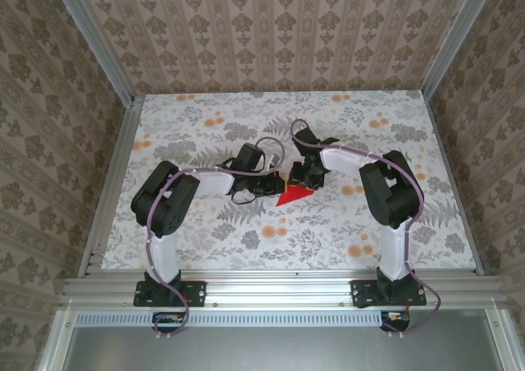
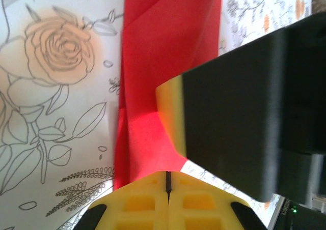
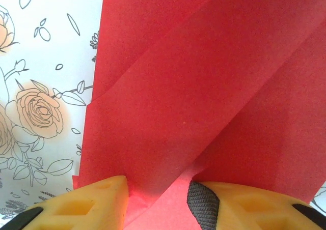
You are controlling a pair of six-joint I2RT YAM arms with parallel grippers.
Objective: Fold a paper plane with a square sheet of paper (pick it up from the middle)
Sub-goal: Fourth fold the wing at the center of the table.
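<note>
The square sheet of paper [image 1: 294, 196], bright red, lies mid-table, folded into overlapping layers with diagonal creases [image 3: 204, 87]. It shows as a small red triangle between the two grippers in the top view. My left gripper [image 1: 269, 184] is at its left side. In the left wrist view its yellow fingertips [image 2: 168, 175] are shut together at the near edge of the red paper [image 2: 163, 47]. My right gripper [image 1: 300, 178] is over the paper's far right part, jaws apart [image 3: 158, 189], and a lighter red flap runs between them. One of its fingers [image 2: 234, 113] hangs over the paper.
The floral tabletop [image 1: 246, 240] has metal rails along its near edge [image 1: 279, 289] and its sides. Patterned walls stand at the left, right and back. Open table lies in front of and behind the grippers.
</note>
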